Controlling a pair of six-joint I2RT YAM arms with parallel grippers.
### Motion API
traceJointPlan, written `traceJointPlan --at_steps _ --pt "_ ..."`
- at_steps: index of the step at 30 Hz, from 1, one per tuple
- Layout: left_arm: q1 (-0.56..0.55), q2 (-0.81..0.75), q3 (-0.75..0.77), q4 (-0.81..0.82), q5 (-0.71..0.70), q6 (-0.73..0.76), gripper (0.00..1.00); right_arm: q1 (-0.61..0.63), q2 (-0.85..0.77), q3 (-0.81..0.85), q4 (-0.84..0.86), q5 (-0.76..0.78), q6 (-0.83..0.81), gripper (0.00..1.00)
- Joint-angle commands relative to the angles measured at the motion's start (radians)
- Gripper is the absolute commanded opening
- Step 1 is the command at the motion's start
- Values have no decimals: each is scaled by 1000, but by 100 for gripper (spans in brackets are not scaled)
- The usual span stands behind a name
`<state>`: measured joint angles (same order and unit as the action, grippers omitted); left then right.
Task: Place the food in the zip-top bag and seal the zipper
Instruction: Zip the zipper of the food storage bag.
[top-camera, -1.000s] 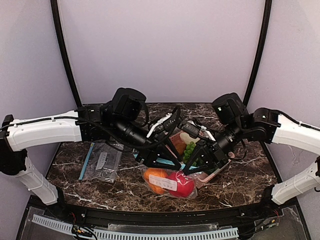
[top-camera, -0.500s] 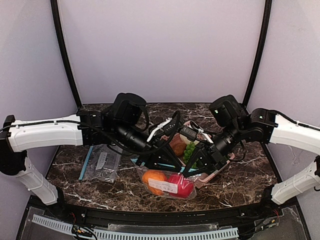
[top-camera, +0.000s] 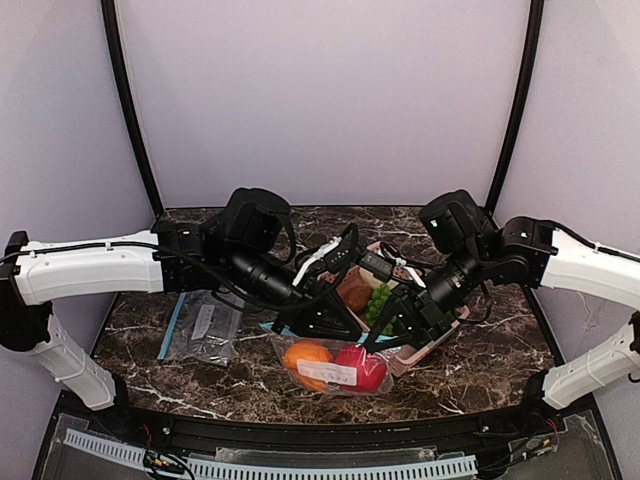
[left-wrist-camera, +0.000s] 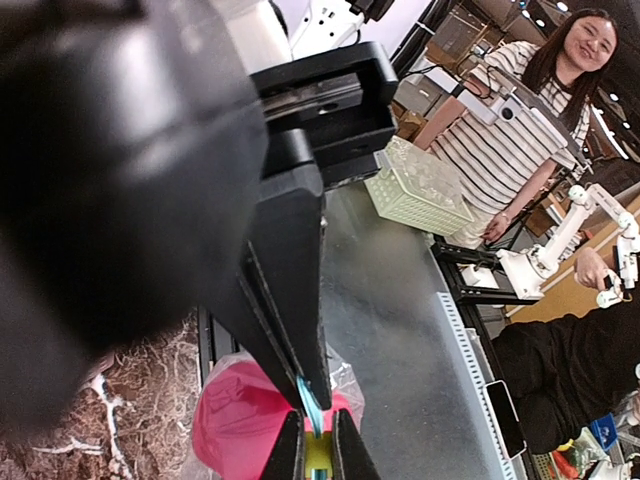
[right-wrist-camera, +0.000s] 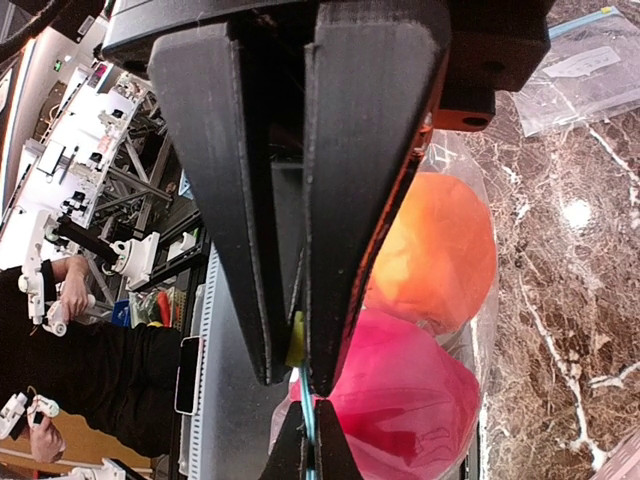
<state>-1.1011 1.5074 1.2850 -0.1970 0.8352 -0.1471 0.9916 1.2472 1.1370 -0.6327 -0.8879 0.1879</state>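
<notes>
Dark marble table (top-camera: 500, 372), lilac walls: two grippers pinch one bag's zipper.
The left gripper (left-wrist-camera: 306, 392) and right gripper (right-wrist-camera: 297, 385) are each clamped tight on the light blue zipper (right-wrist-camera: 306, 420) of the bag (top-camera: 322, 384), their tips almost meeting. The bag sits near the table's front middle. Two fruits are inside it: one orange (top-camera: 306, 357) and one tomato (top-camera: 367, 370). One grape bunch (top-camera: 380, 298) lies in the pink basket (top-camera: 432, 346) just behind. A second bag (top-camera: 205, 325) lies flat to the left.

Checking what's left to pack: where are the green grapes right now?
In the overhead view, the grapes sit in the pink basket, just right of centre, directly behind the bag.
</notes>
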Motion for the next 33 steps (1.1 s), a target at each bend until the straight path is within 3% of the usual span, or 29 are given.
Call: traceJointPlan --at_steps 1,7,17,33 --pt "3 -63 -51 -156 2 42 1 -15 -54 27 27 65 -15 0" --pt "47 -114 -103 -214 -16 72 1 -24 -66 23 -7 72 -19 0" --pt "97 -141 -94 -454 -70 205 1 -79 -117 33 -98 136 -45 0" --pt "199 -212 -148 -584 -128 282 1 -116 -142 68 -201 158 -85 0"
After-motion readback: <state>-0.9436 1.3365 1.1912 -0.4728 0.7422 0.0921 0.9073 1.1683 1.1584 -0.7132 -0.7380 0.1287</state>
